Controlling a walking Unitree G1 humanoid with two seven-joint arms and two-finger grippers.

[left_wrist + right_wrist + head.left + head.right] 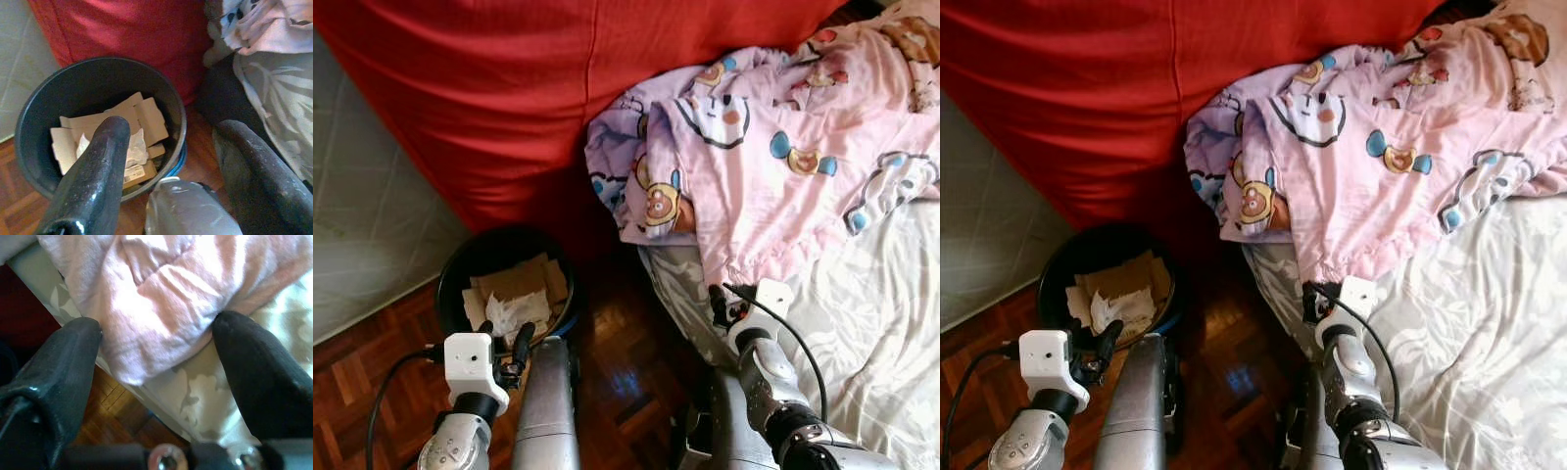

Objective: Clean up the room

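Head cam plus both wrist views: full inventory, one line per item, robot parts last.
blanket: one, pink with cartoon prints, bunched on the bed, one corner hanging over its edge
bed sheet: one, pale grey with a leaf pattern, on the robot's right
red cover: one, red, draped ahead, behind the bin
bin: one, black, on the floor at the red cover's foot
cardboard pieces: several, tan, inside the bin
crumpled paper: one, white, on the cardboard
wood floor: dark parquet, between bin and bed
left pincer: black fingers, open, over the bin's near rim
right pincer: black fingers, open, either side of the blanket's hanging corner
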